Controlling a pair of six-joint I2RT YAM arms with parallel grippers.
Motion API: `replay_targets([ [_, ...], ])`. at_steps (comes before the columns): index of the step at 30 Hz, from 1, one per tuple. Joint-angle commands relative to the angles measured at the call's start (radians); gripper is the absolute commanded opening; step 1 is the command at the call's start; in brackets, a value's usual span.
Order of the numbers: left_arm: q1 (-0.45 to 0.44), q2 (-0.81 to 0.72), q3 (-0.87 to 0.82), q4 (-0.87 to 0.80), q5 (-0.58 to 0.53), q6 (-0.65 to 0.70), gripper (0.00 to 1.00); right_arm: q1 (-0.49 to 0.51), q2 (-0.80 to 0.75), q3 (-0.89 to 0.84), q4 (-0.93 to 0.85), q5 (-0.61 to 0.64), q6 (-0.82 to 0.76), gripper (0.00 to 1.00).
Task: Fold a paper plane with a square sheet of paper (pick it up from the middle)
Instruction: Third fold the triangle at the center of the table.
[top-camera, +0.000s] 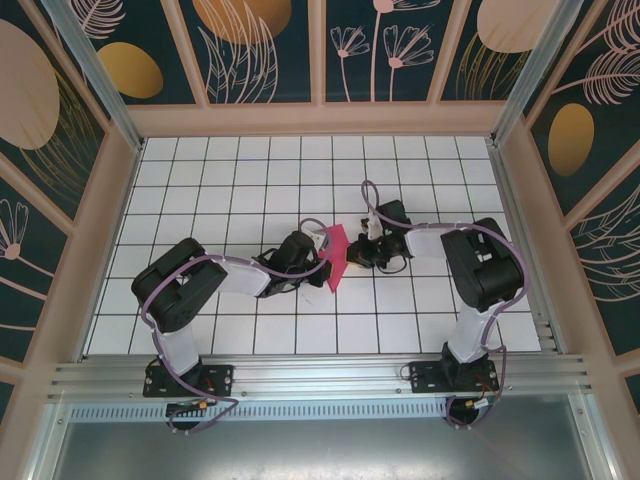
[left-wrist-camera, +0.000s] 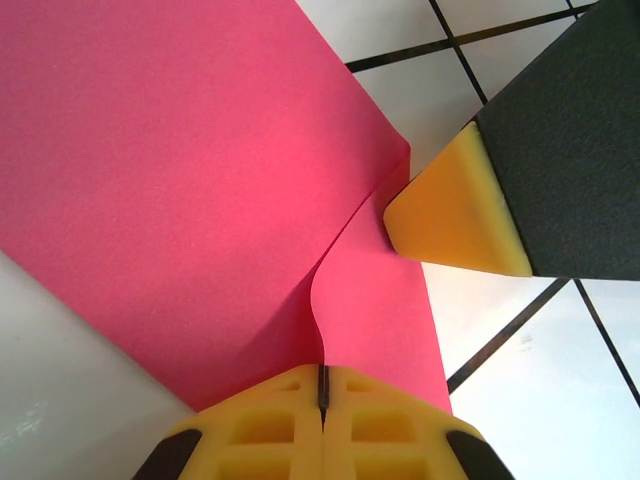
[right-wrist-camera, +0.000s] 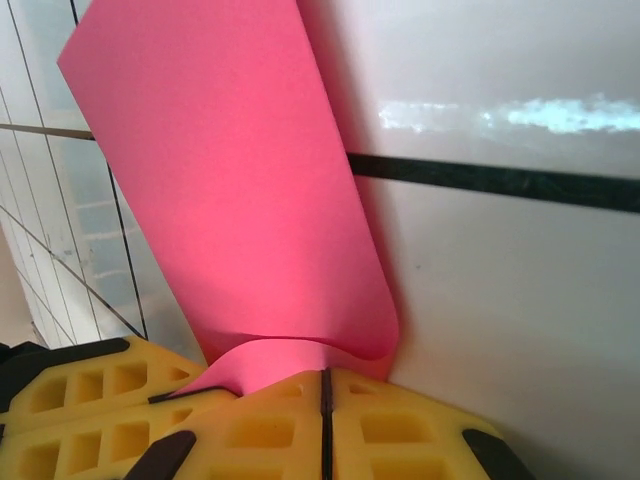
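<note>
- Top external view: thin magenta-pink square sheet of paper (top-camera: 335, 257), lying partly folded on the middle of the white tiled table (top-camera: 200, 200), between both arms.
- Pinched shut on its lower edge: left gripper (left-wrist-camera: 322, 388); clamped on a curled edge: right gripper (right-wrist-camera: 325, 385).
- Best done with edges matched and even tension before creasing; otherwise likely skewed.
- Arms bent inward, elbows outward, wrists facing.
</note>
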Motion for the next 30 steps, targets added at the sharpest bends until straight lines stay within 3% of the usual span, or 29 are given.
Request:
replay_targets([
  [1,0.007,0.012,0.002,-0.05,-0.011,0.012,0.0,-0.007,0.037,-0.008,-0.012,0.074,-0.013,0.11],
  [10,0.007,0.01,-0.003,-0.047,-0.007,0.013,0.0,-0.013,-0.084,0.079,-0.059,0.05,-0.011,0.11],
  [21,0.007,0.01,-0.002,-0.048,-0.007,0.012,0.0,-0.008,-0.002,0.051,-0.005,0.046,0.012,0.11],
  [30,0.007,0.008,-0.003,-0.054,-0.004,0.013,0.0,-0.018,0.074,0.052,0.001,0.117,0.008,0.11],
])
